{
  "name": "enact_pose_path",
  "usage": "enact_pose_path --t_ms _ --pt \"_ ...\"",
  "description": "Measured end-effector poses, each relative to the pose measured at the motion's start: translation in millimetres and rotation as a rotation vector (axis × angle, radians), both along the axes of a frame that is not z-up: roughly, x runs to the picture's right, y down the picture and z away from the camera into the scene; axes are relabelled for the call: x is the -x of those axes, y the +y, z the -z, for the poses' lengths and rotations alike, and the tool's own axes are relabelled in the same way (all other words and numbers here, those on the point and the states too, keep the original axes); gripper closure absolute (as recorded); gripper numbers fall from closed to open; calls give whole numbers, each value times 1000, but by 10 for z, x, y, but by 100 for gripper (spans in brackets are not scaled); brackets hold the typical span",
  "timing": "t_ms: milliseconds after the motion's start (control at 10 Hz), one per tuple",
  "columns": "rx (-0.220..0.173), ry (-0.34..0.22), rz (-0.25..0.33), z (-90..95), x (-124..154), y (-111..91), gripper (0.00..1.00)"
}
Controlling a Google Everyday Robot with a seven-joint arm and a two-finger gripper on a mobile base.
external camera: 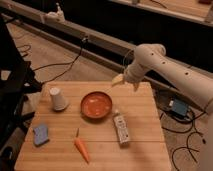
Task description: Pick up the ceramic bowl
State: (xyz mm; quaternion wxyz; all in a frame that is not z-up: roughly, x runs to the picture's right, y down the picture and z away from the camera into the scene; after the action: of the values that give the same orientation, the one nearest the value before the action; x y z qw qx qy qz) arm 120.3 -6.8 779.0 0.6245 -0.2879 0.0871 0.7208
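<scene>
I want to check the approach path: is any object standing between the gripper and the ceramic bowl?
Nothing visible does. The gripper hangs over the far edge of the table, just beyond the ceramic bowl; no object lies between them.

text: none can be read anywhere in the view.
bottle (121,130): lies on the table (145,150); its pale face carries marks too blurred to make out.
gripper (118,80): over the table's far edge, just behind the bowl (96,104); no lettering can be read on it.
</scene>
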Motion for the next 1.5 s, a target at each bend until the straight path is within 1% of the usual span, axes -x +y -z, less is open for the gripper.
enact_pose_path --t_ms 900,1100,1200,1300,1500 --pt "1 -6 -6 11 4 -5 20" --pt "25 -59 -47 65 94 -25 20" --pt "40 -82 -58 62 144 -6 20" --pt "52 -98 -57 18 204 31 20" --pt "68 -112 -33 -183 329 161 20"
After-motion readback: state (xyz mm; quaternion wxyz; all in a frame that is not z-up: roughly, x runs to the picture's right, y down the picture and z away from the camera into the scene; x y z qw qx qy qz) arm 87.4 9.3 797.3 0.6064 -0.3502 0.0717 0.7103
